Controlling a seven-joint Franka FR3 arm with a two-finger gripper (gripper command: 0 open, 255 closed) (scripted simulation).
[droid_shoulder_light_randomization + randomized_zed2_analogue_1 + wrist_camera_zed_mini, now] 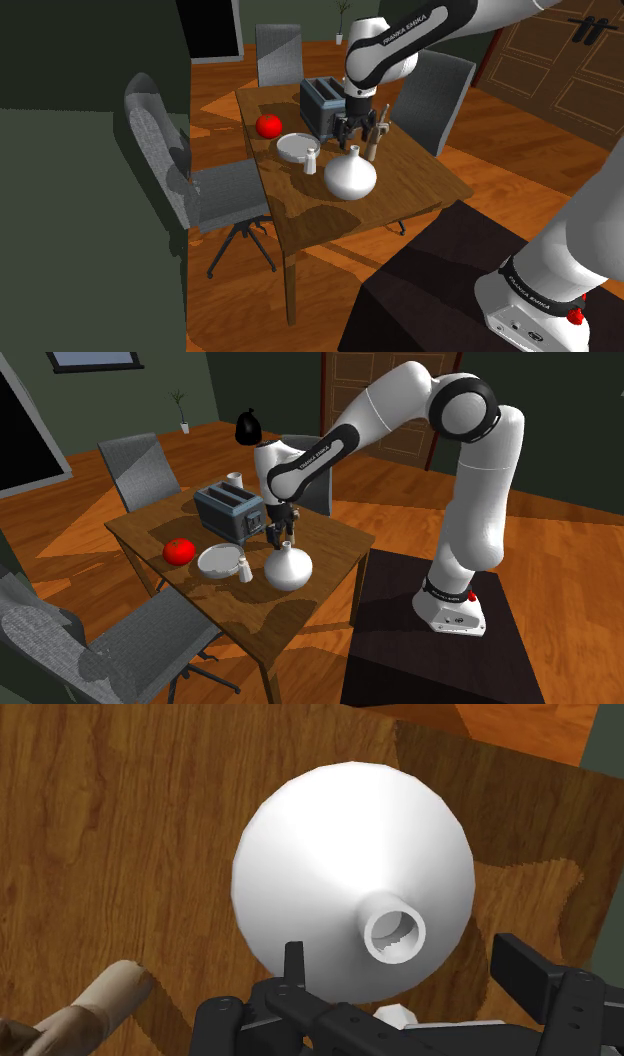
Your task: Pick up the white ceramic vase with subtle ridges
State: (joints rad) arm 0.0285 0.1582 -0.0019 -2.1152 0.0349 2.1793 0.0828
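Observation:
A white vase with a round body and a narrow neck stands upright on the wooden table, near the edge facing the stand. My black gripper hangs straight above its neck, pointing down. In the second exterior view the gripper sits just over the vase. From the wrist, the vase lies below the gripper. The fingers stand apart on either side of the neck opening, and I see no contact with it. The gripper is open.
A dark toaster, a red apple, a white plate, a small white shaker and a wooden mannequin hand crowd the table behind and beside the vase. Grey chairs surround the table.

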